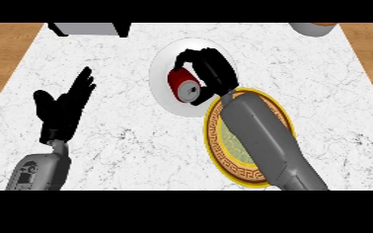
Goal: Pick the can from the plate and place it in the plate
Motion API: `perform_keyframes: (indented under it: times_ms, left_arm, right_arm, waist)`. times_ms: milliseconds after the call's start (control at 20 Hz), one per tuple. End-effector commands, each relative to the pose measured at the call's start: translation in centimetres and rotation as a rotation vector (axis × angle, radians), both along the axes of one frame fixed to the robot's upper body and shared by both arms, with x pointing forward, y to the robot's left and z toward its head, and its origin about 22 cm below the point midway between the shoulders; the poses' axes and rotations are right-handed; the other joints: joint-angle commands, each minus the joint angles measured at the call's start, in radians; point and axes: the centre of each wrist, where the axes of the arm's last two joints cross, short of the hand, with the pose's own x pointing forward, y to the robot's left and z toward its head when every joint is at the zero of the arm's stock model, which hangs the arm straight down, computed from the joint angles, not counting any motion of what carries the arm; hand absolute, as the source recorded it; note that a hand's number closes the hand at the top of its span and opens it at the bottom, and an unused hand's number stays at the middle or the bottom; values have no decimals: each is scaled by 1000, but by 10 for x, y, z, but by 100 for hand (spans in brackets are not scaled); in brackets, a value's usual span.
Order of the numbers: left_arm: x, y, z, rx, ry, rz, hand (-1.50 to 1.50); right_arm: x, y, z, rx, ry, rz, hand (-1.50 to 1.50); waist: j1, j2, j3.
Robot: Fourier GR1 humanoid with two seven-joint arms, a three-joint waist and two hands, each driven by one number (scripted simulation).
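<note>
The right hand (207,66) curls round the red can (185,85), lying tilted over the white plate (162,71); light, stiff and probably slippery, it seems best gripped across its body.

Counts from my head view. Plates: two. One plain white plate (162,69), one yellow-rimmed patterned plate (218,153) just beside it, rims overlapping in view. Cans: one, a red can (183,85) with a silver end, lying on its side over the white plate. My hands: two. My right hand (211,69) is curled round the can, my left hand (65,103) is open at the view's left. My forearms: two, both grey. Counter: one, white marble counter (109,148). At the top edge, two partly cut-off things: one grey box-like object (87,28) at left, one round pale object (313,28) at right; can't tell what either is.
</note>
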Motion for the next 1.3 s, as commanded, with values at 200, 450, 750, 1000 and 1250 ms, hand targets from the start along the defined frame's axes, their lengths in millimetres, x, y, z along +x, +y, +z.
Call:
perform_keyframes:
  times_ms: [200, 450, 750, 1000, 1250]
  left_arm:
    - [-1, -11, -5, 8, -15, -21, 0]
    - [2, -7, 12, 11, -1, -27, 0]
    - [8, -3, 7, 15, -9, -1, 0]
    - [0, -2, -3, -10, 5, 9, 0]
    - [-4, 5, 1, 6, -1, 24, 0]
  right_arm:
    - [32, -6, -18, -85, 219, 17, 150]
    - [40, -35, -39, -142, 246, 132, -150]
    - [49, -27, -14, 105, 96, 239, -150]
    - [60, -36, 11, 382, 123, 427, -150]
    - [62, -46, 9, 494, 388, 361, -150]
  waist:
    - [23, 7, 0]
    - [22, 8, 1]
    - [9, 6, 1]
    - [-6, -1, 1]
    - [-22, -11, 0]
